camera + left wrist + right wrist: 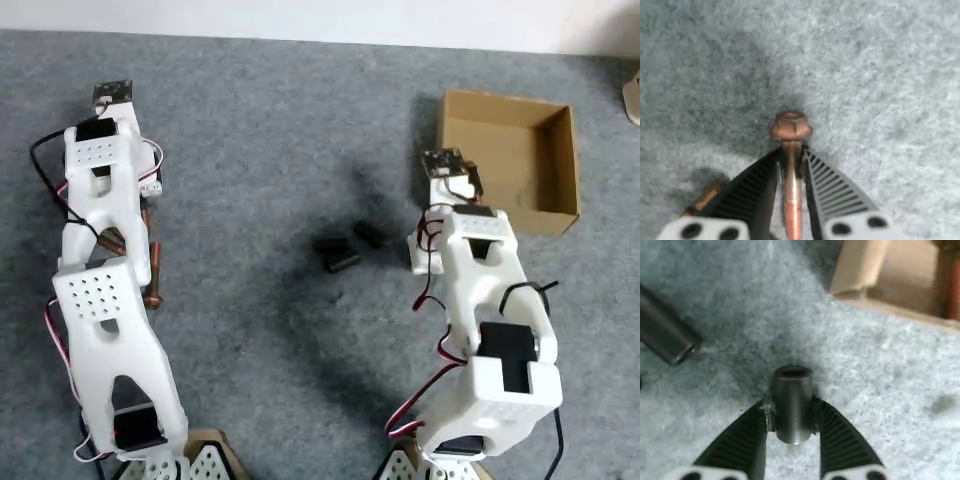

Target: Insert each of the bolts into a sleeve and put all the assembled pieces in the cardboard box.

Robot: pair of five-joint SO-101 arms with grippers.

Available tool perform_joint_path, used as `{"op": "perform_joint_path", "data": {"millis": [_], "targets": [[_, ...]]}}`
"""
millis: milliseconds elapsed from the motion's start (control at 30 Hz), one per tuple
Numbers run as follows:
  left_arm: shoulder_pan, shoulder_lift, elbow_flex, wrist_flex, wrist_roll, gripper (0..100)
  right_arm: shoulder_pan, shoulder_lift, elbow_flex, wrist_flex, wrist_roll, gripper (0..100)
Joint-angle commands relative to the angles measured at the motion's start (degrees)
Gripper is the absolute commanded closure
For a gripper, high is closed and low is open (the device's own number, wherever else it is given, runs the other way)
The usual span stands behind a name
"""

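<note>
My left gripper (791, 154) is shut on the shank of a copper bolt (791, 127), whose hex head juts out past the fingertips over the grey carpet. A second bolt (702, 200) lies beside one finger. In the high view, loose bolts (151, 272) lie beside the left arm. My right gripper (792, 407) is shut on a dark sleeve (792, 390) with its open end facing out. Another sleeve (665, 335) lies close by on the carpet. Three black sleeves (340, 255) rest mid-table. The cardboard box (560, 165) stands at the back right, just beyond the right arm.
Grey carpet (260, 130) covers the table. A copper-coloured piece (952, 285) shows inside the box at the right wrist view's edge. The box's near corner (860, 270) stands close to the held sleeve. Open carpet lies between the two arms.
</note>
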Motion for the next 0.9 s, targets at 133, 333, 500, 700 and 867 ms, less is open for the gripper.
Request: {"op": "perform_joint_path", "data": {"millis": [133, 333, 500, 700, 867], "targets": [[1.8, -0.6, -2.2, 3.3, -3.3, 99, -2.0, 0.0, -1.6, 0.0, -1.3, 99.2], [3.5, -0.5, -12.8, 10.6, -3.6, 99, -2.6, -0.1, -1.6, -3.1, -1.3, 99.2], [4.4, -0.4, -22.8, 14.9, -3.3, 99, -2.5, -0.2, -4.5, -3.1, -3.3, 99.2], [5.2, -0.3, -30.5, 16.8, -2.0, 99, -5.6, -5.2, -5.8, -2.9, -4.0, 99.2], [7.7, -0.3, -35.6, 17.1, 0.6, 99, -8.9, -13.0, -5.8, -3.1, -8.0, 99.2]]}}
